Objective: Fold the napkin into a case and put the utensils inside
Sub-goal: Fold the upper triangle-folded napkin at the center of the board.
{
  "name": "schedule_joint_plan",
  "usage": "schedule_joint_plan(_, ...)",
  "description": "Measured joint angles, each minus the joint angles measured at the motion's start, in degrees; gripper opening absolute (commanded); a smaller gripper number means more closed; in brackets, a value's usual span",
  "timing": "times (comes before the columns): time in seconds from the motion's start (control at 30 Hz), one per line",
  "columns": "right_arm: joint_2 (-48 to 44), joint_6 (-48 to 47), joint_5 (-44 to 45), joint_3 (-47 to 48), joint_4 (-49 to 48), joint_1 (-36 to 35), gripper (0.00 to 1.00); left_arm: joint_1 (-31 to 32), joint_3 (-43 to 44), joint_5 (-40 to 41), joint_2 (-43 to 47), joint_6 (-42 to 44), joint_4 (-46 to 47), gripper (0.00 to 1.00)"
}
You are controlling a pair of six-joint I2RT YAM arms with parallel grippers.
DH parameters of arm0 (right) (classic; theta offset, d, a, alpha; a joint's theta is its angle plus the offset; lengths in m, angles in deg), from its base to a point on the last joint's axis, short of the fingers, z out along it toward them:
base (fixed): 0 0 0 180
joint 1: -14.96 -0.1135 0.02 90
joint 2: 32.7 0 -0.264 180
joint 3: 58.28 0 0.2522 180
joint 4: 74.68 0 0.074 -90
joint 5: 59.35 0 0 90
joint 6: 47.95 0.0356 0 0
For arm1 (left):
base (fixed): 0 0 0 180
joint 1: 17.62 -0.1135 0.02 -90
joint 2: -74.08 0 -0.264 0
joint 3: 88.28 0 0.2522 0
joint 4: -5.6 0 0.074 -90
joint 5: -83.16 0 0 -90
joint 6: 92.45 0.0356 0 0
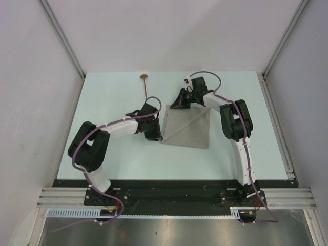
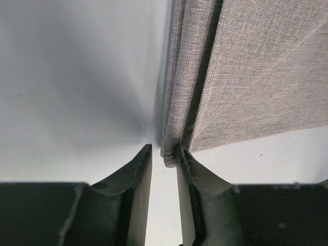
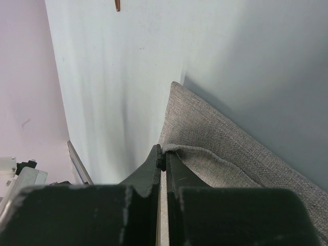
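Napkin (image 1: 188, 128) is seen lying at the centre of the top view on the pale worktop (image 1: 113, 154), as a grey-beige four-sided shape crossed by a diagonal crease. The left gripper (image 1: 158, 132) is placed at the cloth's left edge, low against the surface. In the left wrist view its fingers (image 2: 138, 179) are seen parted, with a clear strip of worktop between them. The layered lower corner of the napkin (image 2: 256, 77) is set right at the fingertips, touching the right-hand finger and apart from the left-hand one, so no squeeze on the cloth is shown. The right gripper (image 1: 180, 104) is found at the napkin's upper left corner in the top view, just above centre of frame. In the right wrist view its fingers (image 3: 148, 174) are pressed together, and a small lifted lip of the fabric (image 3: 230, 148) is pinched at their tips, with the rest of the cloth spread away to the lower right. The spoon (image 1: 144, 77) is noted well apart from the napkin, in the upper middle of the top view, left of the right gripper, its copper-brown bowl towards the top and its dark handle pointed down. A copper-brown sliver at the top edge of the right wrist view cannot be identified with certainty.
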Motion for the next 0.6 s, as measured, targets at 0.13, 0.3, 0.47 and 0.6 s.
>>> schedule_joint_plan(0.13, 0.00, 0.00, -0.28, 0.00, -0.13, 0.00, 0.00, -0.04, -0.11, 0.13, 1.73, -0.22, -0.50, 0.34)
schedule_joint_plan(0.3, 0.00, 0.00, -0.33, -0.02, -0.63, 0.11, 0.00, -0.11, -0.11, 0.35, 3.37, -0.24, -1.31, 0.29)
schedule_joint_plan(0.47, 0.00, 0.00, -0.35, -0.02, -0.96, 0.11, 0.00, -0.11, -0.90, 0.31, 3.37, -0.26, -1.22, 0.28)
schedule_joint_plan(0.6, 0.00, 0.07, -0.48, -0.02, -1.07, 0.09, 0.00, -0.11, -1.27, 0.31, 3.10, -0.24, -1.25, 0.27)
